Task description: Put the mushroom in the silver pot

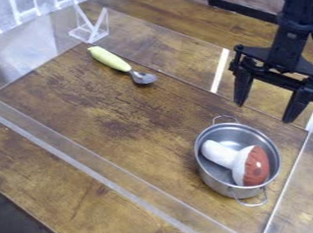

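Note:
The mushroom, red-brown cap and thick white stem, lies on its side inside the silver pot at the right of the wooden table. My gripper hangs above and behind the pot near the right edge, pointing down. Its two black fingers stand wide apart with nothing between them, and they are clear of the pot and the mushroom.
A spoon with a yellow-green handle lies at the back left of the table. Clear acrylic walls run along the table's front, left and right edges. A small clear stand sits at the back left corner.

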### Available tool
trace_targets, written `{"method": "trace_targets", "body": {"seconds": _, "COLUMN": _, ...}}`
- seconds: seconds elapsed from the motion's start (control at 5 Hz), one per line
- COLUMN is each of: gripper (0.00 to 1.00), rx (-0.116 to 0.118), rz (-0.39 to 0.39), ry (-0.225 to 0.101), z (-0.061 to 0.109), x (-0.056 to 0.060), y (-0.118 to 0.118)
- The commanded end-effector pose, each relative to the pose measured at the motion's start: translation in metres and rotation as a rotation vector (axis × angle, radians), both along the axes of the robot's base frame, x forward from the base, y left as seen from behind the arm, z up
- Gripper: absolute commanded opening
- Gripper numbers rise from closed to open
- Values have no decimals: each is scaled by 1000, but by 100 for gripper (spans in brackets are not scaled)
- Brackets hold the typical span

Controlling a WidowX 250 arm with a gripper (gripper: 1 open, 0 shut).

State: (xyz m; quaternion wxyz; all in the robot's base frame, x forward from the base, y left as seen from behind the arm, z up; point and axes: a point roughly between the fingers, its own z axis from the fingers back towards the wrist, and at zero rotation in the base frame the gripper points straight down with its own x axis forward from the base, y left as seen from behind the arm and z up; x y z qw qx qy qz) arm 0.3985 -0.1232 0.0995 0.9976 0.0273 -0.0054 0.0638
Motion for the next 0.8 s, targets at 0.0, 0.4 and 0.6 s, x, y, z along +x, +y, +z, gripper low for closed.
{"method": "trace_targets", "body": {"seconds": 0.0, "gripper": 100, "rx": -19, "rz": 32, "ry": -75, "z": 37, "x": 6, "y": 15}}
{"method": "trace_targets", "body": {"seconds": 0.4, "gripper": 100, "rx": -9, "rz": 88, "ry": -58, "z": 35, "x": 7, "y": 48}}
{"method": "trace_targets", "body": {"seconds": 0.6, "gripper": 100, "rx": -8, "rz": 41, "ry": -50, "z": 41, "x": -1, "y": 48}}
